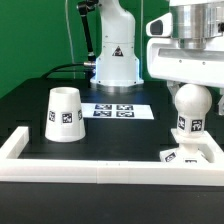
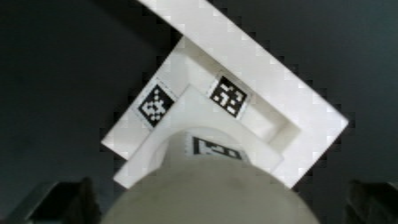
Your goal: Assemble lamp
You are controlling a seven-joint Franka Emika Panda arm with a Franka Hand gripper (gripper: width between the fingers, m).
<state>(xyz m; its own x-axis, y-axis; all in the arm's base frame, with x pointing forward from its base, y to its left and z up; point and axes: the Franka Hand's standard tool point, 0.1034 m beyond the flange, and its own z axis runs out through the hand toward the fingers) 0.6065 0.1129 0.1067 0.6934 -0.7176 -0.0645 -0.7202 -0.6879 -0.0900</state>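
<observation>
The white bulb (image 1: 191, 104) stands upright with its tagged stem down on the flat square base (image 1: 190, 155), which lies in the corner of the border rail at the exterior view's right. My gripper (image 1: 191, 98) hangs straight over the bulb. In the wrist view the bulb's round head (image 2: 210, 185) fills the foreground between my dark fingers (image 2: 68, 200), with a gap showing on each side; the jaws stand open. The base (image 2: 199, 100) shows beyond the bulb with two tags on it. The cone shade (image 1: 64, 113) stands apart at the exterior view's left.
The marker board (image 1: 113, 109) lies flat in the middle of the black table. The white border rail (image 1: 90, 170) runs along the front and both sides and shows in the wrist view (image 2: 249, 45). The arm's white pedestal (image 1: 115, 60) stands at the back.
</observation>
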